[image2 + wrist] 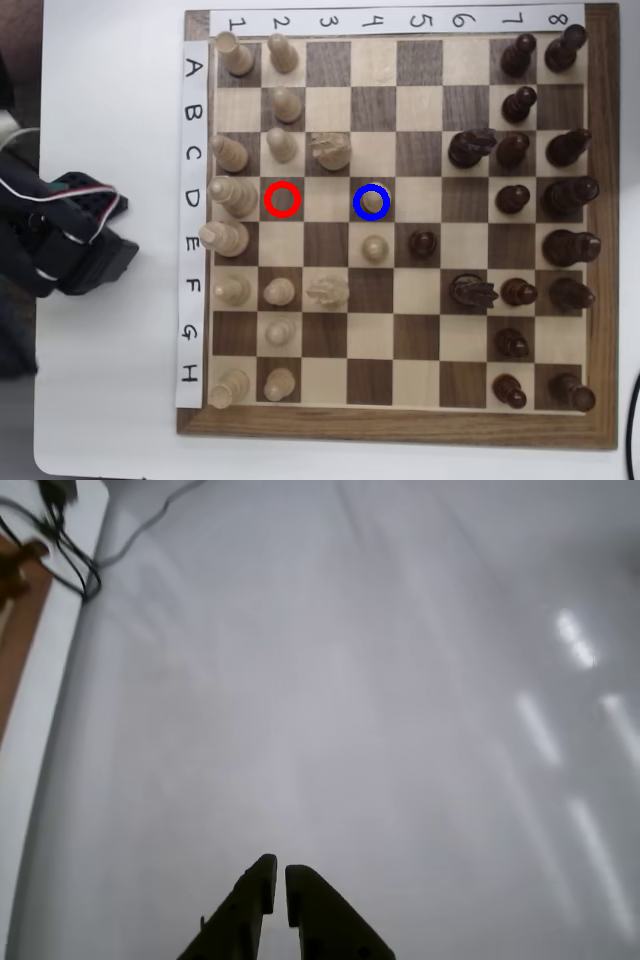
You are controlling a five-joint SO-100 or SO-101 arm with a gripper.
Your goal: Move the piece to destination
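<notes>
In the overhead view a pale cream pawn, the piece (372, 202), stands inside the blue ring on the dark destination square (389, 215) at D4. The red ring (283, 199) marks square D2, which looks bare. My black arm (70, 250) is held over the white table left of the board, well away from the piece. In the wrist view my gripper (280, 888) points over bare grey floor beyond the table's edge, its two dark fingers nearly touching with nothing between them. A brown chess piece shows at the wrist view's upper left edge.
The wooden chessboard (600, 240) holds pale pieces on its left columns and dark pieces on the right. Another pale pawn (374, 247) stands just below the ringed one, with a dark pawn (423, 243) beside it. Cables (70, 550) lie at the wrist view's upper left.
</notes>
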